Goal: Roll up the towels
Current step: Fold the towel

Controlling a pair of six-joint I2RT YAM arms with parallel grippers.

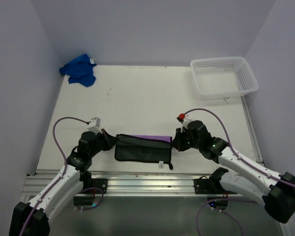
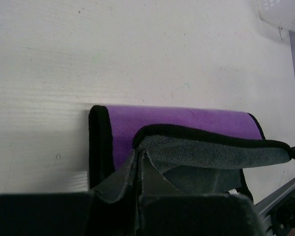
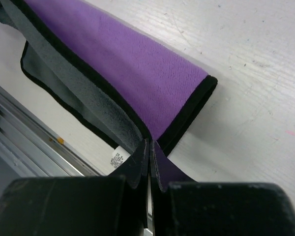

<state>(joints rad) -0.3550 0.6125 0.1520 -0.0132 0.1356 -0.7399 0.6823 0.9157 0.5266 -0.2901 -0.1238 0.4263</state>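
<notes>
arms (image 1: 246,169): white links, black joints | cables (image 1: 55,129): purple | left tool (image 2: 140,158), right tool (image 3: 150,147): black | cap (image 1: 181,116): red

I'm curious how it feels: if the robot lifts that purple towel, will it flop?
Probably floppy: the purple towel has a lifted layer that droops between its pinched ends. Probably light too, since tiny corner pinches hold that layer up.

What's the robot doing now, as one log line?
left gripper: pinching purple towel | right gripper: pinching other end | blue towel: far corner

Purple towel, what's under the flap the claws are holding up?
Under the grey flap shows more of the purple towel, lying flat on the white table. The table beneath it is covered.
</notes>
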